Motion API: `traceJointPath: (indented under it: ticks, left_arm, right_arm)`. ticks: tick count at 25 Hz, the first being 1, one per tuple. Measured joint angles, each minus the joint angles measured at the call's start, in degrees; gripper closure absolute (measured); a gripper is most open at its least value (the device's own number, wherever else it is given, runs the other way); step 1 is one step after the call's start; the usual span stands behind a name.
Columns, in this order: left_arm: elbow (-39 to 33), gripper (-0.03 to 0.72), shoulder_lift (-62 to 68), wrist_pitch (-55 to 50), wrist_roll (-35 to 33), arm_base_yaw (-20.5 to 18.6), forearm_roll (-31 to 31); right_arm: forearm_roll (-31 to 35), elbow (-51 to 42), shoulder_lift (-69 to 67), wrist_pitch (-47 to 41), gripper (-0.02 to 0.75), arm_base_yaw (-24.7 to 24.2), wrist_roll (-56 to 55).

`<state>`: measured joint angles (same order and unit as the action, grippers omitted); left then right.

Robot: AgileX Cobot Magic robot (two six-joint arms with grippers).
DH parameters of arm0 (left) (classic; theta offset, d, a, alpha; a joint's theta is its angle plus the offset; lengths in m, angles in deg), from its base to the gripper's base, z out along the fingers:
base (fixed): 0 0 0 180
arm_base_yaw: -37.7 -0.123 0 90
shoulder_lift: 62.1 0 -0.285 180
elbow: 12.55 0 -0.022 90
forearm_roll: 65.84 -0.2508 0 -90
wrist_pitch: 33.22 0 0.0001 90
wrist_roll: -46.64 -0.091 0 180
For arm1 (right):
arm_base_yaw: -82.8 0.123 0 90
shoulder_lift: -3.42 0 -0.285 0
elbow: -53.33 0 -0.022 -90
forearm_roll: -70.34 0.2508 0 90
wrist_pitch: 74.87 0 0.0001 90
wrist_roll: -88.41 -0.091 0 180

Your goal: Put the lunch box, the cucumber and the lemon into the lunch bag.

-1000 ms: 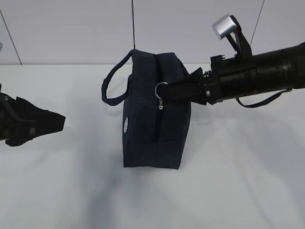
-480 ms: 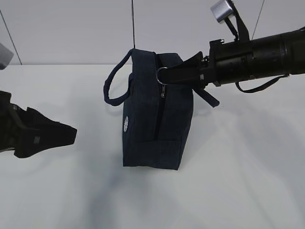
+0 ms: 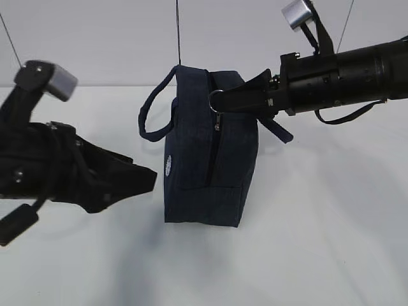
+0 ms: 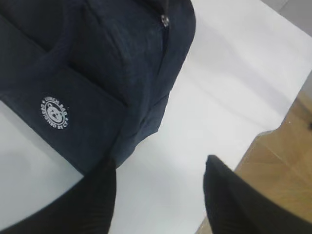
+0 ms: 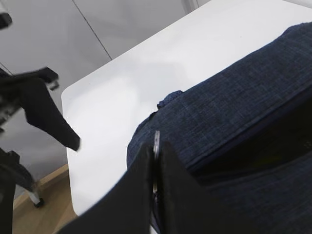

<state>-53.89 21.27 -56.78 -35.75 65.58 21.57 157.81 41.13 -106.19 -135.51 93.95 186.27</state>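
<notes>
White counter (image 3: pixel 331 242) and a pale grey wall fill the scene, and on that counter stands the dark navy boxy fabric lunch bag (image 3: pixel 191 159), upright on its narrow base with its zipper running down the facing side. The right gripper (image 3: pixel 220 101) has its fingers clenched on the silver ring pull (image 3: pixel 217 97) near the top of the bag; in the right wrist view the ring shows pinched edge-on between the two black fingers (image 5: pixel 139 195). The left gripper (image 4: pixel 158 190) sits beside the bag's side, about level with the logo, fingers parted and grasping nothing, the bag just ahead of and above them. A loop handle (image 3: pixel 152 108) hangs off the bag on the side toward the left fingers. Lunch box, cucumber and lemon are not in view. The step in hand looks like unzipping: it would go best if the left fingers steadied the bag body while the right draws the pull along the zipper line, not away from the fabric. The round white logo (image 4: pixel 54 112) shows a small bear face ringed with lettering that appears to read "LUNCH BAG"; the rest is too small to read.
</notes>
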Motion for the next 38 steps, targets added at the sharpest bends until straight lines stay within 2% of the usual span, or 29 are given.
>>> traceJointPath:
  ticks: [4,11,18,23,26,29,31,38]
  left_arm:
    - [2.04,0.273,4.82,4.15,-7.49,3.95,5.14]
    - [8.45,0.273,11.79,11.78,-9.67,8.12,6.93]
    - [12.94,0.276,17.56,15.59,-9.77,8.24,9.50]
    - [16.64,0.312,21.15,15.98,-9.79,8.24,10.41]
    - [17.32,0.402,22.31,15.04,-9.79,8.24,11.82]
    - [17.46,0.596,22.39,13.05,-9.79,8.24,12.31]
    - [17.46,0.668,22.53,11.83,-9.41,8.24,13.00]
    - [17.46,0.693,22.58,11.33,-7.96,8.24,13.64]
  right_arm:
    - [0.00,0.00,0.00,-0.37,0.731,0.00,-0.13]
    - [-0.09,0.00,0.00,-0.50,0.731,0.00,-0.17]
    - [-0.09,0.00,0.00,-0.54,0.731,0.00,-0.17]
    - [-0.09,0.00,0.00,-0.63,0.731,0.00,-0.27]
    - [-0.09,0.00,0.00,-0.63,0.731,0.00,-0.40]
    - [-0.09,0.00,0.00,-0.63,0.731,0.00,-0.60]
    - [-0.09,0.00,0.00,-0.38,0.731,0.00,-0.75]
    - [0.70,0.00,0.00,1.17,0.731,0.00,-1.18]
